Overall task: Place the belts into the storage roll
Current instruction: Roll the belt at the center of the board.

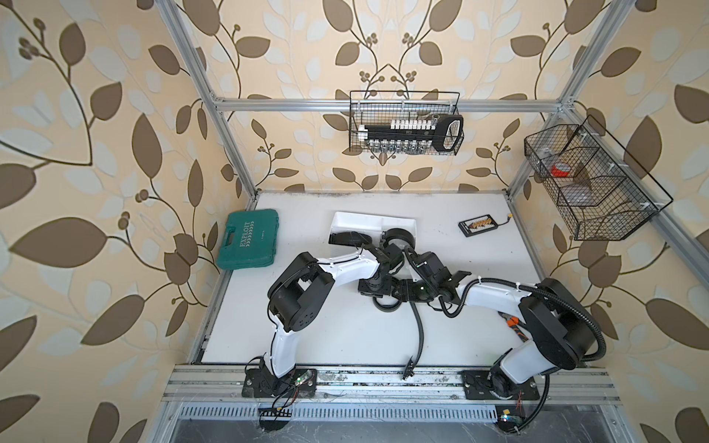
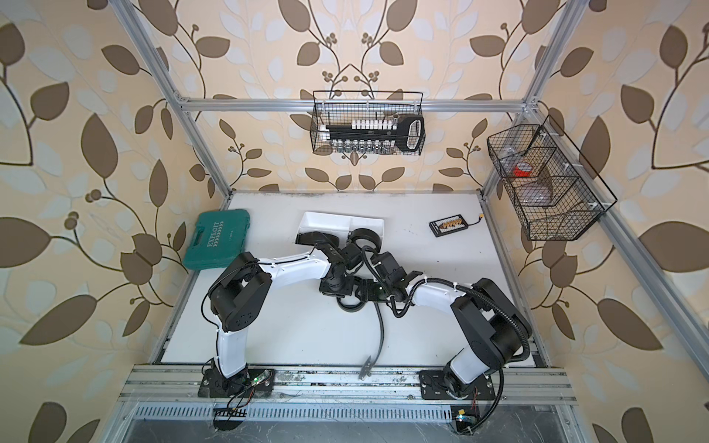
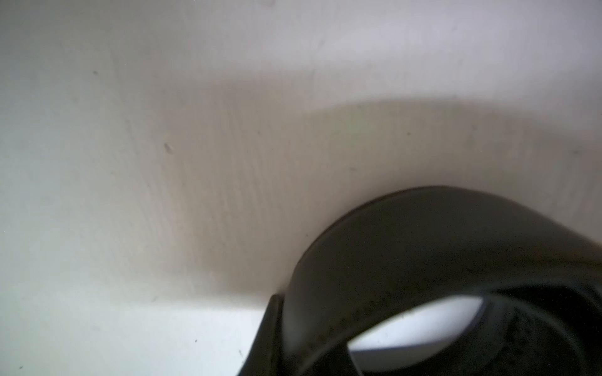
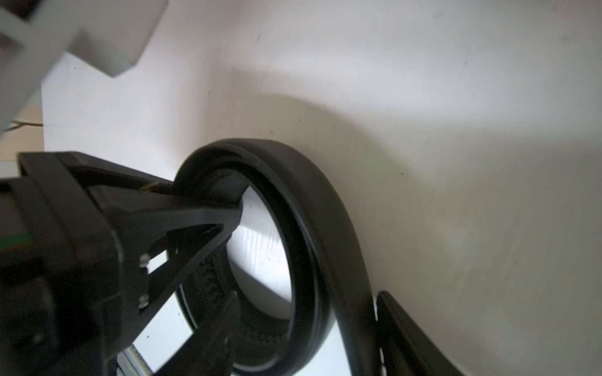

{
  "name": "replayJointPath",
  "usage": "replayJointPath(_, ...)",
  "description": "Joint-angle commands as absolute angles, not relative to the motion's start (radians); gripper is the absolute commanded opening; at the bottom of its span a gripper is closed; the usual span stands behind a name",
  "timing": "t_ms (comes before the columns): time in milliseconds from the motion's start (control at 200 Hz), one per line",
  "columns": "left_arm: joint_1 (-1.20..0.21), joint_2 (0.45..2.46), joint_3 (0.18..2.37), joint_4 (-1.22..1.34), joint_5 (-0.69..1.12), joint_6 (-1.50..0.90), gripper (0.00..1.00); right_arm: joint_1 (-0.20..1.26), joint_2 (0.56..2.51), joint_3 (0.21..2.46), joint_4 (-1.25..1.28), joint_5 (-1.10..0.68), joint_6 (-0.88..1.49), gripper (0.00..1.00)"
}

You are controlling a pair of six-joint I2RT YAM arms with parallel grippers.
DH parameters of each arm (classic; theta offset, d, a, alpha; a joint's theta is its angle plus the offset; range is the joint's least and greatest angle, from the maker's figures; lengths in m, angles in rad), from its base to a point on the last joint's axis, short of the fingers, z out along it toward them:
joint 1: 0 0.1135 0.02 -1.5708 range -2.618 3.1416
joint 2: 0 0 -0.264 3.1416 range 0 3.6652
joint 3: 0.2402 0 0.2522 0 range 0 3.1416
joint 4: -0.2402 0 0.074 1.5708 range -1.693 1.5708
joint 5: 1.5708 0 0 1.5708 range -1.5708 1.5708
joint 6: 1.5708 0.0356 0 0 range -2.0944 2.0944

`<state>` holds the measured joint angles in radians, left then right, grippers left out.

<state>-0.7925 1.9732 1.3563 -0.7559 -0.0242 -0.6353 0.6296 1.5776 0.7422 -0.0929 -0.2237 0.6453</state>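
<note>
STEP: belt (image 4: 325, 201) judged mid-coiling on table (image 1: 307, 326) near storage roll (image 1: 360, 222), tail loose | L gripper (image 4: 208, 195) pinched on coil wall | R gripper (image 4: 311, 302) part-open, nothing held | NEXT: tail to be wound in, coil lifted over

Both top views look down over the whole table (image 1: 345, 337); both close wrist views perhaps share one coiled belt (image 4: 332, 221).
</note>
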Motion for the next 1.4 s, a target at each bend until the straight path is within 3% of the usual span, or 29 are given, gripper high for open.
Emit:
replayJointPath(0, -0.801, 1.984, 1.354, -0.694, 0.035, -0.704, 0.0, 0.667, 1.578, 0.742, -0.111, -0.142, 0.746, 0.61)
replayJointPath(85, -0.801, 1.978, 1.344, -0.681, 0.055, -0.727, 0.0, 0.683, 1.591, 0.735, -0.101, -0.104, 0.775, 0.56)
replayJointPath(365, -0.801, 1.923, 1.257, -0.6, 0.152, -0.808, 0.0, 0.732, 1.645, 0.78, -0.133, -0.016, 0.756, 0.22)
replayJointPath(560, -0.801, 1.849, 1.18, -0.537, 0.229, -0.832, 0.01, 0.733, 1.653, 0.784, -0.15, 0.017, 0.721, 0.1)
replayJointPath(665, -0.801, 1.787, 1.141, -0.51, 0.256, -0.813, 0.2, 0.733, 1.654, 0.813, -0.194, 0.045, 0.673, 0.05)
replayJointPath(745, -0.802, 1.72, 1.116, -0.515, 0.228, -0.792, 0.43, 0.723, 1.649, 0.829, -0.211, 0.044, 0.635, 0.0)
replayJointPath(910, -0.785, 1.573, 1.091, -0.533, 0.152, -0.746, 0.85, 0.695, 1.646, 0.845, -0.225, -0.002, 0.563, 0.0)
replayJointPath(1000, -0.752, 1.481, 1.054, -0.524, 0.131, -0.725, 0.98, 0.694, 1.645, 0.852, -0.239, -0.006, 0.53, 0.0)
replayJointPath(1160, -0.659, 1.342, 0.95, -0.486, 0.162, -0.635, 0.99, 0.672, 1.638, 0.861, -0.258, -0.038, 0.443, 0.0)
replayJointPath(1394, -0.652, 1.434, 0.995, -0.536, 0.192, -0.443, 0.93, 0.667, 1.664, 0.925, -0.347, -0.06, 0.247, 0.0)
